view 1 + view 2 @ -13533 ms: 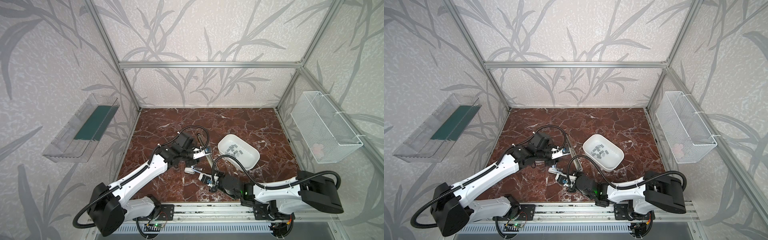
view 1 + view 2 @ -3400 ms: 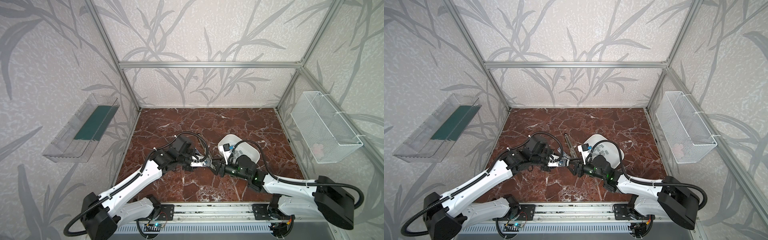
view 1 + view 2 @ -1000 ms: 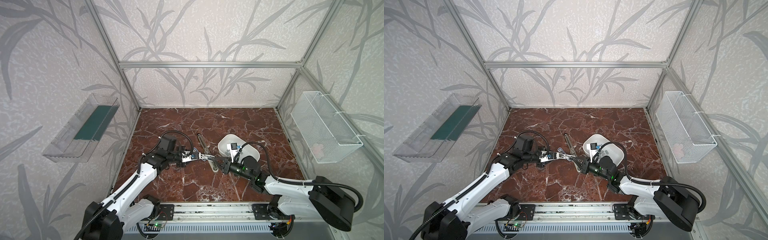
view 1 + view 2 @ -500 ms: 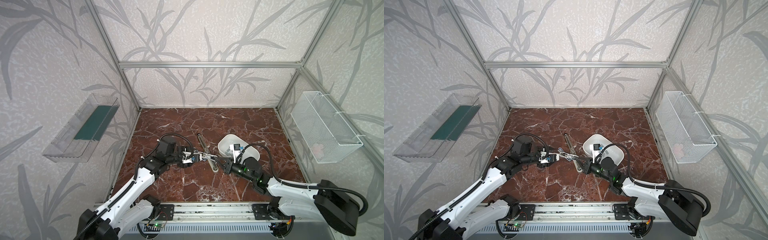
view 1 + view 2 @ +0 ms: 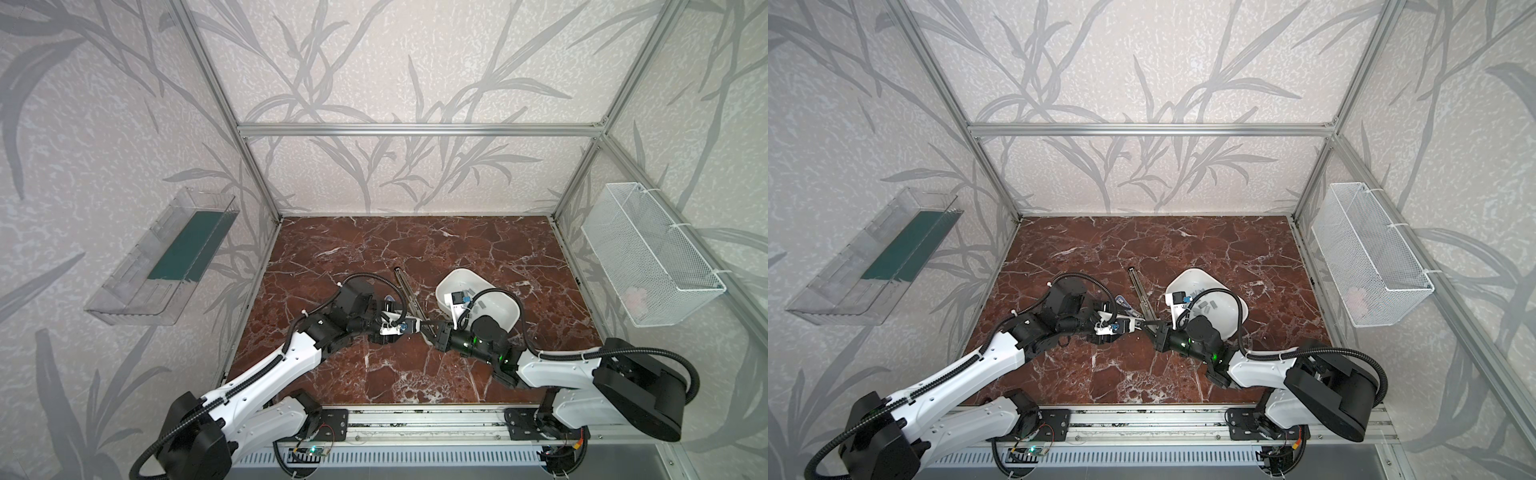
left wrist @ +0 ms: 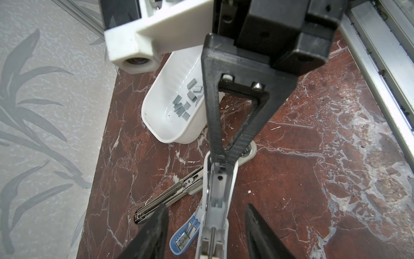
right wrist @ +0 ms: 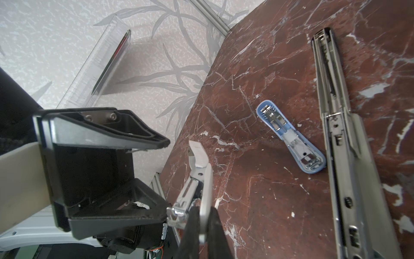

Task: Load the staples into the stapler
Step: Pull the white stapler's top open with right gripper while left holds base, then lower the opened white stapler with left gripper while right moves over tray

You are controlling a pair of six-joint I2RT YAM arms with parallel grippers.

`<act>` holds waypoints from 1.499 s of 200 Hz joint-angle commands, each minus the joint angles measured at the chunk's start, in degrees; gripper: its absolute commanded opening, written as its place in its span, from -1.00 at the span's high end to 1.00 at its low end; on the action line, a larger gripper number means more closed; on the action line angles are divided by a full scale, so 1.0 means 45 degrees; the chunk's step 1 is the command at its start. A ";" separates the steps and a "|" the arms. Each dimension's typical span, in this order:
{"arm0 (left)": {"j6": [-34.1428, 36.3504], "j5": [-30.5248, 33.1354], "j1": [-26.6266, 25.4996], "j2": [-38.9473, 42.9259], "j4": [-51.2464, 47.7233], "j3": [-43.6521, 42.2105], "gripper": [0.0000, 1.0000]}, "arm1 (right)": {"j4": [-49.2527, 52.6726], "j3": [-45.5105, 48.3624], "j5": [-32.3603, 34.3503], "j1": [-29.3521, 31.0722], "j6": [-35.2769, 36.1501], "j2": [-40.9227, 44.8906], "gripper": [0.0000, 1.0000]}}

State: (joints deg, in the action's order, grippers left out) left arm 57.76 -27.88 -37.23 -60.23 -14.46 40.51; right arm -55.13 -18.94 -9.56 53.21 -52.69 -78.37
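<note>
Above the red marble-patterned desk [image 6: 302, 183], the left tool [image 6: 206, 205] is moving in with open jaws to take the small white plastic stapler [image 6: 216, 190], which is now pinched by the right tool [image 6: 220, 160] alone. The short grey metal staples [image 6: 182, 107] lie in the white oval tub [image 6: 177, 136], so loading appears not yet begun.

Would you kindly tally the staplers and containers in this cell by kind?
Staplers: 3 (white stapler, blue stapler, long metal stapler)
Dishes: 1 (white dish)
Wall bins: 2 (clear shelf, wire basket)
Total: 6
</note>
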 commanded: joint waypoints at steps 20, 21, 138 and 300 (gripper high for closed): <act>-0.0113 0.0289 -0.0293 -0.0428 0.0081 0.0323 0.03 | -0.1644 -0.0614 -0.0369 0.0294 -0.0406 -0.0856 1.00; -0.0107 0.0303 -0.0306 -0.0446 0.0055 0.0328 0.04 | -0.1669 -0.0624 -0.0372 0.0299 -0.0423 -0.0880 1.00; 0.0563 0.0925 -0.0486 -0.0950 -0.0733 0.0549 0.76 | -0.2624 -0.0458 -0.0556 0.0338 -0.0510 -0.1447 0.86; 0.6144 0.1725 -0.0285 -0.5705 -0.5451 0.2659 0.68 | 1.3565 -0.3916 0.4792 -0.2855 0.7085 0.2189 -0.34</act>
State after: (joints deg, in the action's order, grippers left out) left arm 77.52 -22.11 -38.30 -83.88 -32.60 49.98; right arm -5.06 -34.37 12.03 42.74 -26.57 -63.99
